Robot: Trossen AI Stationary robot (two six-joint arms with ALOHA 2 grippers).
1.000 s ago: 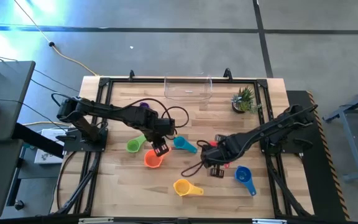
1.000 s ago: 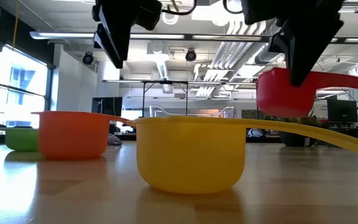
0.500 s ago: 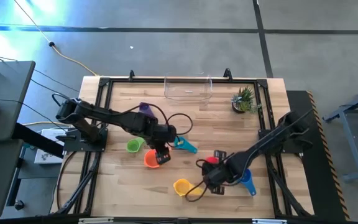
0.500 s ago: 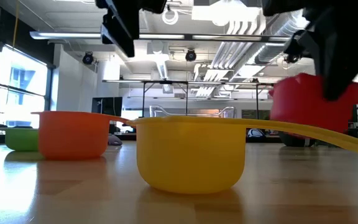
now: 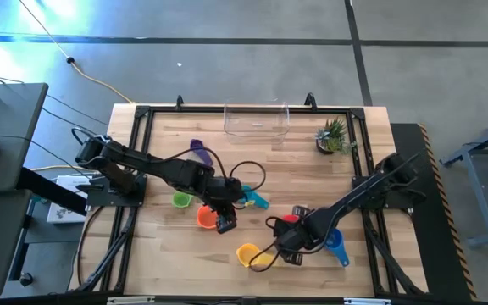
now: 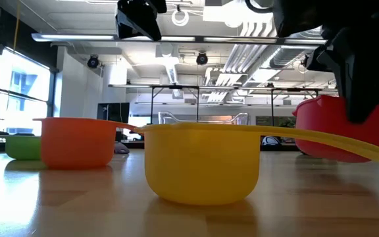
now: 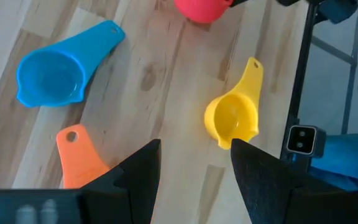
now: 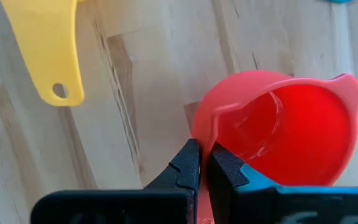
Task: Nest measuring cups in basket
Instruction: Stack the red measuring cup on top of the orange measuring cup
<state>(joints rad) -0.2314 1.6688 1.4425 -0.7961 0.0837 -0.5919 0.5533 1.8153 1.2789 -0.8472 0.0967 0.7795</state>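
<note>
Meanwhile the right gripper (image 8: 202,163) is pinching the red cup (image 8: 291,134) by its rim, mouth facing up; the left gripper (image 7: 194,177) is hanging open over the orange cup (image 7: 79,155).

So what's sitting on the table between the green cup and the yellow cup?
The orange cup lies between the green cup and the yellow cup, shown in the high view.

Cups: red (image 8: 291,127), yellow (image 6: 201,161), orange (image 6: 75,141), blue (image 7: 51,74), green (image 6: 22,145).
</note>
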